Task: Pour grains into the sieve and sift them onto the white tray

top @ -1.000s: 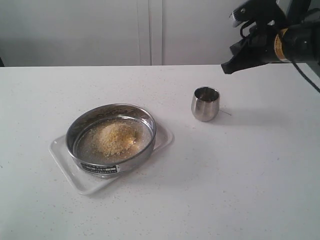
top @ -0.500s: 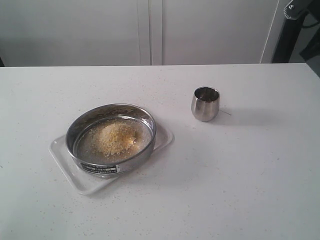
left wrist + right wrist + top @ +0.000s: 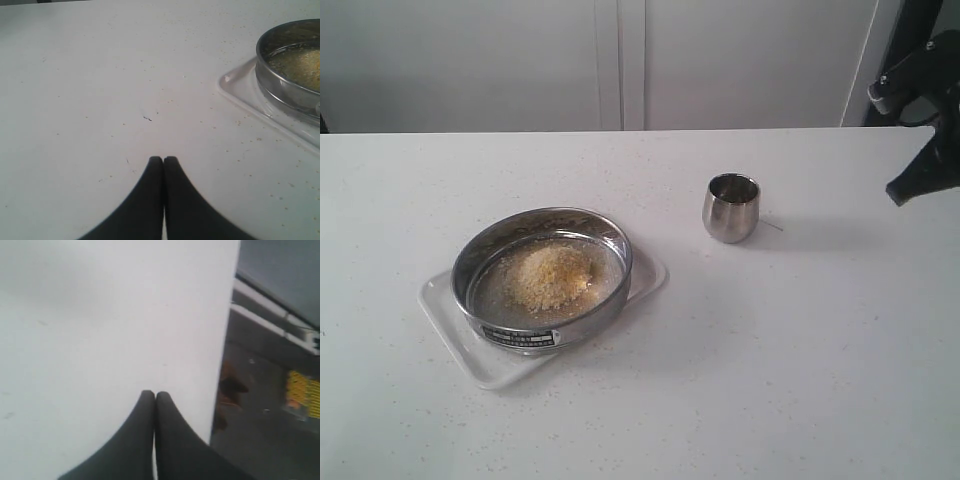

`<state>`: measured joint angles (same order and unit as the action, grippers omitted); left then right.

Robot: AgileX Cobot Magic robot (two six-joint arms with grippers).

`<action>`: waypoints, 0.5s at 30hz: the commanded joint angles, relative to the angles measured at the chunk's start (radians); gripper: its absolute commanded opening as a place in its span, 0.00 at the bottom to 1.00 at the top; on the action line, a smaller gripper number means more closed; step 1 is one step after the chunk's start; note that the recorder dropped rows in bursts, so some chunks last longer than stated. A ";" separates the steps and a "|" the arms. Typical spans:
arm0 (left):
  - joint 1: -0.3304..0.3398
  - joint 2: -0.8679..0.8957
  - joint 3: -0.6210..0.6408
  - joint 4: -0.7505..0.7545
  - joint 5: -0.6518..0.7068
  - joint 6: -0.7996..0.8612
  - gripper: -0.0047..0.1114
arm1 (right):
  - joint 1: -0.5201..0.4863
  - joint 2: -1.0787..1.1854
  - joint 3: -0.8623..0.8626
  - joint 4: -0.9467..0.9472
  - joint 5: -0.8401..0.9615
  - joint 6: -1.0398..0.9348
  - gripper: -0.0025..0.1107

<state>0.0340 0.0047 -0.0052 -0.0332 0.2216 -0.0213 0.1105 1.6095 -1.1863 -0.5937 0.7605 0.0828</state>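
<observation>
While the wide white desk (image 3: 800,350) is carrying everything, the white tray (image 3: 480,362) is lying on its left half at a slant to the desk edge, and its corners are showing out from under the sieve (image 3: 592,320). That sieve is sitting flat inside the tray, its black label plate facing the camera and its ring covering most of the tray. The grains (image 3: 548,275) are lying in a yellowish heap near the middle of the mesh, with bare mesh showing around them. A small steel cup (image 3: 731,208) is standing upright to the right of the sieve, well apart from it. The right gripper (image 3: 900,192) is hanging at the far right edge of the desk, well away from the cup, its fingers (image 3: 142,405) pressing together on nothing. The left gripper (image 3: 163,160) is hovering over the desk near a corner of the tray, its fingers likewise pressing together, empty. Small specks (image 3: 147,118) are dotting the desk around the tray
</observation>
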 commanded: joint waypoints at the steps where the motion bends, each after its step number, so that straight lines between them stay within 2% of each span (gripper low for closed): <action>1: 0.002 -0.005 0.005 -0.011 0.003 0.000 0.04 | -0.046 -0.013 -0.052 0.256 0.052 -0.108 0.02; 9: 0.002 -0.005 0.005 -0.011 0.003 0.000 0.04 | -0.210 -0.013 -0.062 0.443 0.119 -0.114 0.02; 13: 0.002 -0.005 0.005 -0.011 0.003 0.000 0.04 | -0.248 -0.039 -0.047 0.538 0.117 -0.175 0.02; 15: 0.002 -0.005 0.005 -0.011 0.003 0.000 0.04 | -0.250 -0.077 -0.017 0.568 0.053 -0.175 0.02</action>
<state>0.0340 0.0047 -0.0052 -0.0332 0.2216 -0.0213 -0.1274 1.5796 -1.2326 -0.0797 0.8690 -0.0682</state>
